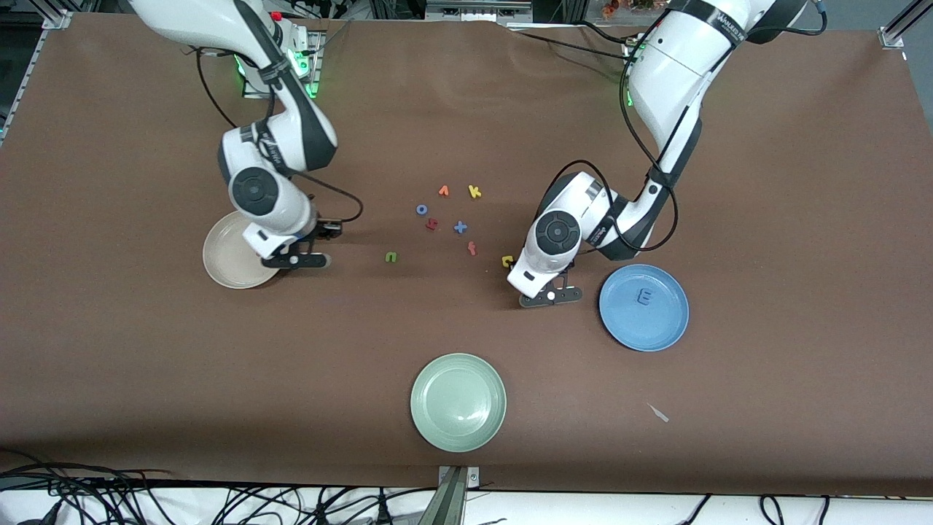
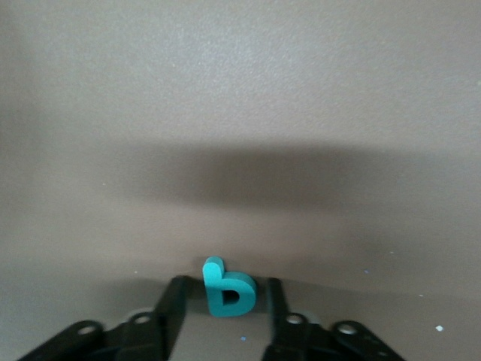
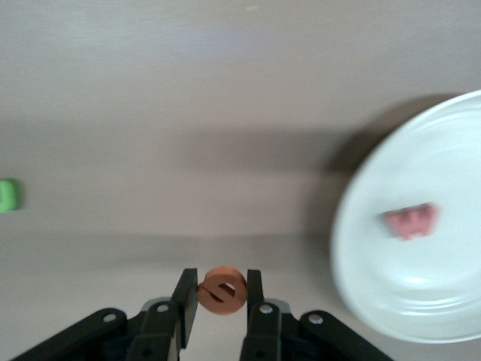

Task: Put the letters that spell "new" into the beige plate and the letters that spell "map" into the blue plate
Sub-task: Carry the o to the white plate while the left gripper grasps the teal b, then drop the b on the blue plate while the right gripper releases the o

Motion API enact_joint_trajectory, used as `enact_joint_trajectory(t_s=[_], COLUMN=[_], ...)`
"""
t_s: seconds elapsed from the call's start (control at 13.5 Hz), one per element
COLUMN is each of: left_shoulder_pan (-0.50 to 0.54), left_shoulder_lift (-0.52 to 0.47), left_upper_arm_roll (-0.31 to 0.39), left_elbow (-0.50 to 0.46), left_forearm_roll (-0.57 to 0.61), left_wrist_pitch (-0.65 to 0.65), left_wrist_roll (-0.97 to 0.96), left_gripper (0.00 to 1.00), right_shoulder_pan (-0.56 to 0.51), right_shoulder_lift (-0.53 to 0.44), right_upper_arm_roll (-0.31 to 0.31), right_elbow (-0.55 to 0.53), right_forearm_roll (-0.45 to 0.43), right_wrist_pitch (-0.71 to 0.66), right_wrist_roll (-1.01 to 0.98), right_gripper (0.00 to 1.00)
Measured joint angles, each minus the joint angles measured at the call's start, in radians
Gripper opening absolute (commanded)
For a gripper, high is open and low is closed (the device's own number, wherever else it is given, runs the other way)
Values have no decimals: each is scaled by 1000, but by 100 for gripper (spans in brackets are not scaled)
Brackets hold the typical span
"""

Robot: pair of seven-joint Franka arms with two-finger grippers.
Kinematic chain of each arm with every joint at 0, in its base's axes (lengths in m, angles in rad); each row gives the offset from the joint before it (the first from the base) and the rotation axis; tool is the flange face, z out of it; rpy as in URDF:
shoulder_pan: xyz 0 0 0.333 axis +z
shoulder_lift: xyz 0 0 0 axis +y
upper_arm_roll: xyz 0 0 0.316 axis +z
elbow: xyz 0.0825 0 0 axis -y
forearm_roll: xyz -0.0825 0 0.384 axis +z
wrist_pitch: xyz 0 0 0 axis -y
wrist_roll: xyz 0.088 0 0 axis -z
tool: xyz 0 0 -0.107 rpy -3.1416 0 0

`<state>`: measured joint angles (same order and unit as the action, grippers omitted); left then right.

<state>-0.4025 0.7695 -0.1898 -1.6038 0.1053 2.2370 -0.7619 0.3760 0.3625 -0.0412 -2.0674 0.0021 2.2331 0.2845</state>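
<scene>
My right gripper (image 1: 295, 259) (image 3: 222, 282) is shut on the orange e (image 3: 222, 292), just off the beige plate's (image 1: 227, 257) (image 3: 421, 301) rim toward the table's middle. The salmon-pink w (image 3: 409, 220) lies in that plate. The green n (image 1: 391, 257) (image 3: 7, 194) lies on the cloth. My left gripper (image 1: 550, 295) (image 2: 225, 286) is low beside the blue plate (image 1: 656, 328). Its fingers (image 2: 174, 301) stand either side of the teal p (image 2: 228, 293) with a small gap each side. The blue m (image 1: 644, 296) lies in the blue plate. The yellow a (image 1: 508, 260) lies beside the left hand.
Other letters lie mid-table: orange v (image 1: 443, 191), yellow k (image 1: 474, 192), blue o (image 1: 421, 209), blue x (image 1: 460, 227), red f (image 1: 472, 249) and another red letter (image 1: 431, 224). A pale green plate (image 1: 458, 401) sits nearest the front camera. A small pale scrap (image 1: 658, 413) lies nearer the camera than the blue plate.
</scene>
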Motion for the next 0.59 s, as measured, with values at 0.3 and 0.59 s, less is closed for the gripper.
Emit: enact_joint_trajectory(t_s=[0.3, 0.59], left_shoulder_pan=[5, 73], left_shoulder_lift=[-3, -79], left_upper_arm_roll=[2, 10], left_elbow=[11, 39], left_forearm_roll=[5, 7], left_wrist_pitch=[-21, -183], left_wrist_roll=[31, 278], left_gripper=[5, 8], right_shoulder_pan=[-7, -45], right_shoulder_lift=[11, 32], right_upper_arm_roll=[-131, -166], right_elbow=[0, -1], right_forearm_roll=[0, 0], right_wrist_pitch=[-24, -25], right_wrist_roll=[-195, -263], right_gripper=[31, 100])
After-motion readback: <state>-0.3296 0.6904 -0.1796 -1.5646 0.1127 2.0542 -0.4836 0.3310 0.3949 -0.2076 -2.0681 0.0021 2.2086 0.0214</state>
